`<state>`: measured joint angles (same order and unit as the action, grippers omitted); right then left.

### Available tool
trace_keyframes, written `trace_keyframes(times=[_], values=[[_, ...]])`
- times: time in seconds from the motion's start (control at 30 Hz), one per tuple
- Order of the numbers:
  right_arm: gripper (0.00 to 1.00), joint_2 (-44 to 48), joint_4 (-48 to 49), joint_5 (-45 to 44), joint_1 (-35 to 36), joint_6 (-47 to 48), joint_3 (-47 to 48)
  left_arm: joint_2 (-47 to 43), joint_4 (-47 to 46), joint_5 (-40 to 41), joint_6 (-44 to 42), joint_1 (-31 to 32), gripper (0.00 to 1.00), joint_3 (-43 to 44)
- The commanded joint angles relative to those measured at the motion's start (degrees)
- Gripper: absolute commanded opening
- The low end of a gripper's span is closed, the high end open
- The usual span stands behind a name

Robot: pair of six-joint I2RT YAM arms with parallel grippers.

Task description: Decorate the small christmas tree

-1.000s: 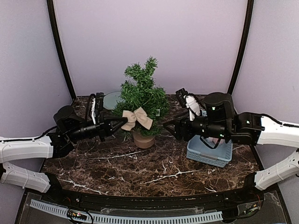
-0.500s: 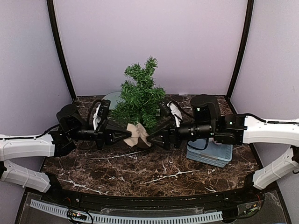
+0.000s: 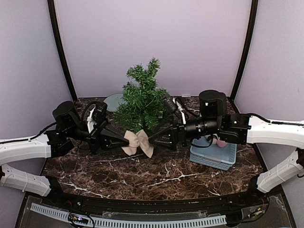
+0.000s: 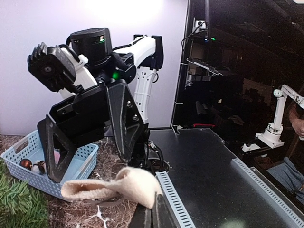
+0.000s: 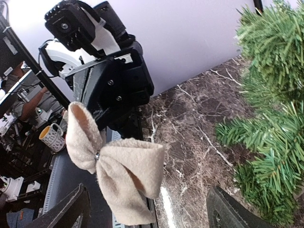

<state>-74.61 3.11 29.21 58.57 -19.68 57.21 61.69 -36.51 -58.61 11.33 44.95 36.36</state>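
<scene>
The small christmas tree [image 3: 142, 97] stands at the back centre, and its green branches [image 5: 273, 118] fill the right side of the right wrist view. Its stump base is hidden behind the grippers. A beige fabric bow [image 3: 138, 143] hangs low in front of the tree. My left gripper [image 3: 122, 138] is shut on the bow's left side, and the bow [image 4: 114, 186] sticks out from the closed tips [image 4: 153, 211]. My right gripper [image 3: 156, 137] faces the bow [image 5: 118, 175] from the right. It stands wide open [image 5: 147, 213] and close to the bow.
A light blue basket [image 3: 213, 156] with a pink ornament [image 3: 221, 141] sits on the dark marble table, under the right arm. Small brown baubles [image 4: 28, 164] lie in it. A pale round plate [image 3: 114, 100] lies behind the tree on the left.
The left gripper has carried the bow forward, away from the tree's branches. The right gripper has swung in toward the bow from the right and opened wider.
</scene>
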Motion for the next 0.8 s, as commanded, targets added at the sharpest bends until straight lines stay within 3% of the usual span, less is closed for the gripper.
trace_keyframes(times=[0.0,0.13,0.23,0.43,0.53,0.77], values=[[0.85,-2.0,6.7,10.1,-0.5,-2.5,1.7,-1.4,2.9,-4.8,-2.4,0.7,0.00,2.9],[0.82,-4.1,8.7,14.9,-0.5,-4.0,2.3,-1.9,2.7,-4.7,-2.6,0.8,0.00,2.9],[0.73,-4.6,10.3,16.0,-0.5,-4.8,2.1,-2.0,2.7,-4.1,-2.7,0.8,0.00,2.9],[0.32,-3.5,11.5,15.2,-0.5,-4.6,1.9,-1.8,3.9,-1.1,-3.0,0.7,0.00,2.3],[0.00,-2.9,10.2,13.4,-0.6,-4.0,1.9,-2.1,3.6,2.6,-2.3,0.7,0.00,1.2],[0.00,-1.0,5.0,1.1,-0.7,-2.9,0.6,-4.6,5.5,13.7,-0.6,0.6,0.00,-1.5]])
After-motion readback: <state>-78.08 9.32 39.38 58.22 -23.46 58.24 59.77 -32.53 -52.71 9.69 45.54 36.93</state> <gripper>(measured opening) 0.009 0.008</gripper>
